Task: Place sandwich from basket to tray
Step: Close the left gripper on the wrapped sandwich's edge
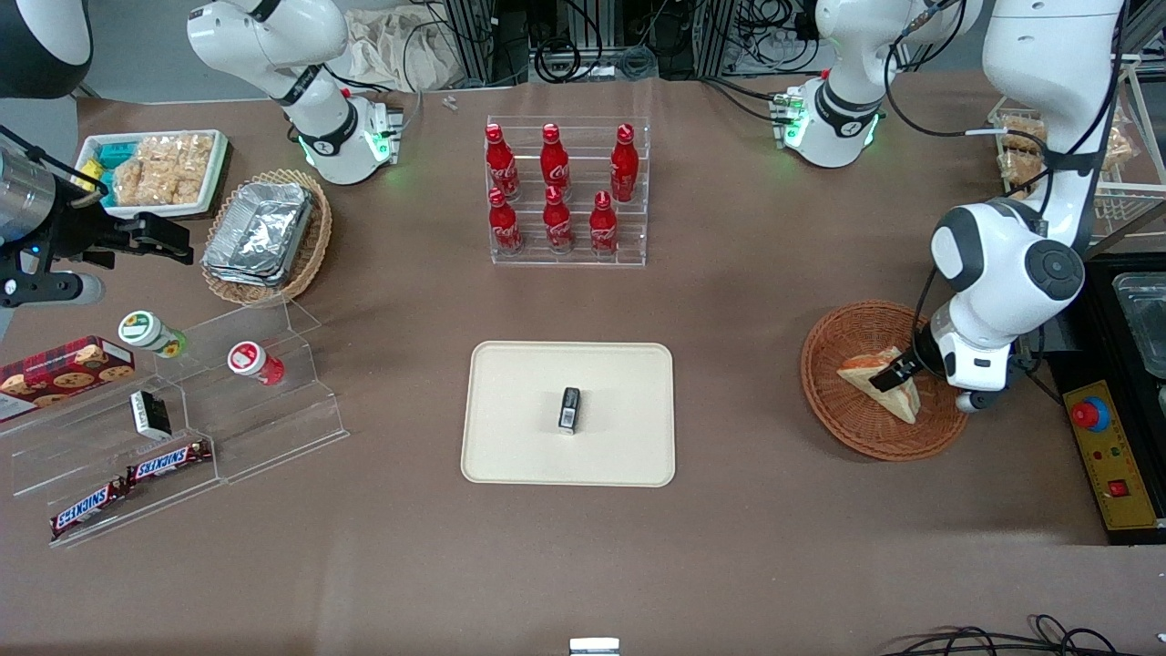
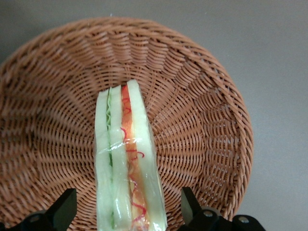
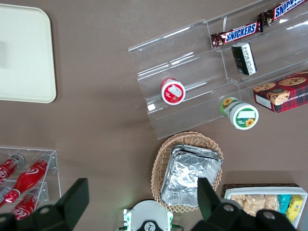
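Note:
The sandwich (image 1: 882, 383) (image 2: 128, 163), a plastic-wrapped wedge of white bread with green and orange-red filling, lies in the reddish-brown wicker basket (image 1: 843, 415) (image 2: 202, 106) toward the working arm's end of the table. My gripper (image 1: 897, 369) (image 2: 127, 209) hangs low over the basket, open, with one black finger (image 2: 62, 209) on each side of the sandwich and a gap between each finger and the bread. The cream tray (image 1: 510, 437) (image 3: 24, 53) lies mid-table, near the front camera, with a small dark packet (image 1: 569, 409) on it.
A clear rack of red cola bottles (image 1: 565, 191) stands farther from the front camera than the tray. A control box with a red button (image 1: 1102, 446) sits beside the basket. Toward the parked arm's end are a tan basket of foil containers (image 1: 264, 237) and an acrylic snack shelf (image 1: 182, 428).

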